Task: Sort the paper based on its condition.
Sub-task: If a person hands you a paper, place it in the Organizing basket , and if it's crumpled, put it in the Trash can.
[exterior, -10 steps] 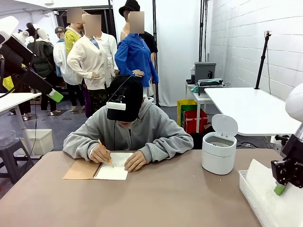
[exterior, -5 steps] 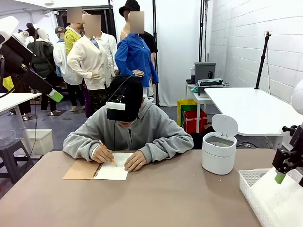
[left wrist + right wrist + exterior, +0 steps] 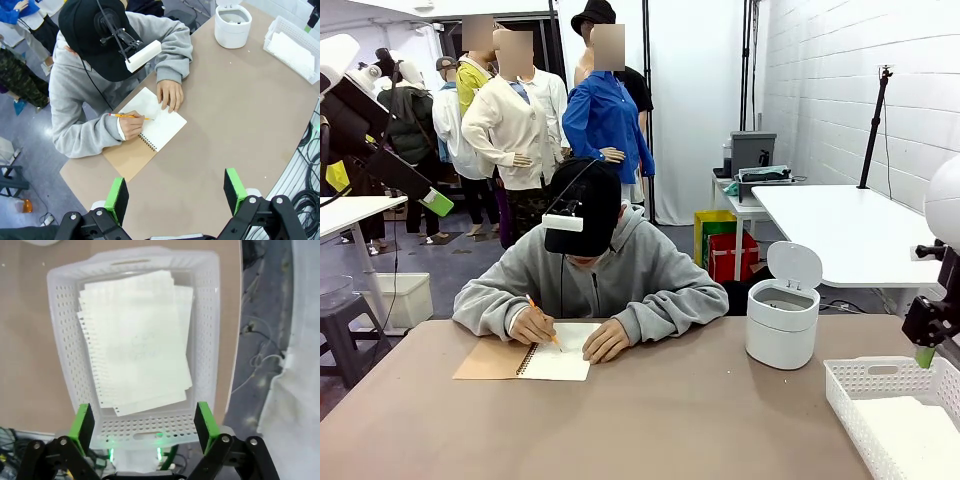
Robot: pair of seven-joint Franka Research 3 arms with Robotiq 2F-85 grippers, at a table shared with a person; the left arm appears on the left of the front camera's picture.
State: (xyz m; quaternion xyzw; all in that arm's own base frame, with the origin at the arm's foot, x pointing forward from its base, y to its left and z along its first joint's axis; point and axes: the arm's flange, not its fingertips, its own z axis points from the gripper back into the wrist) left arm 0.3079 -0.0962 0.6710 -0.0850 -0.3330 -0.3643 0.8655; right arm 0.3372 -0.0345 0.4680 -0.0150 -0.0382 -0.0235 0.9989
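- The paper (image 3: pixel 137 340) is a loose stack of smooth white sheets lying flat in the white basket (image 3: pixel 65 340). They are fanned slightly, so their corners do not line up.
- One long edge of the sheets has a row of torn spiral holes. That edge looks ragged and would likely rip if pulled.
- Judged by its look, the paper is very light, thin and limp. A sheet held by 1 corner would droop, and the sheets would slide easily over each other.
- Lying flat on the basket floor, the sheets offer little to pinch. The best hold looks like a free corner or the short edge near the basket's wall, taken gently so the sheet does not crease.
- The right gripper (image 3: pixel 144 421) has its 2 green pads spread wide and holds nothing.
- The stack lies straight below that gripper, clear of both pads. In the front view the right gripper (image 3: pixel 925 350) hangs above the basket's (image 3: pixel 880 375) far right rim.
- The left gripper (image 3: pixel 176 192) is also spread wide and empty, high over the table's near side, well apart from the basket.
- Below it a person writes with a pencil in a notebook (image 3: pixel 150 125).
- A white bin (image 3: pixel 782 315) with its lid up stands just beside the basket.
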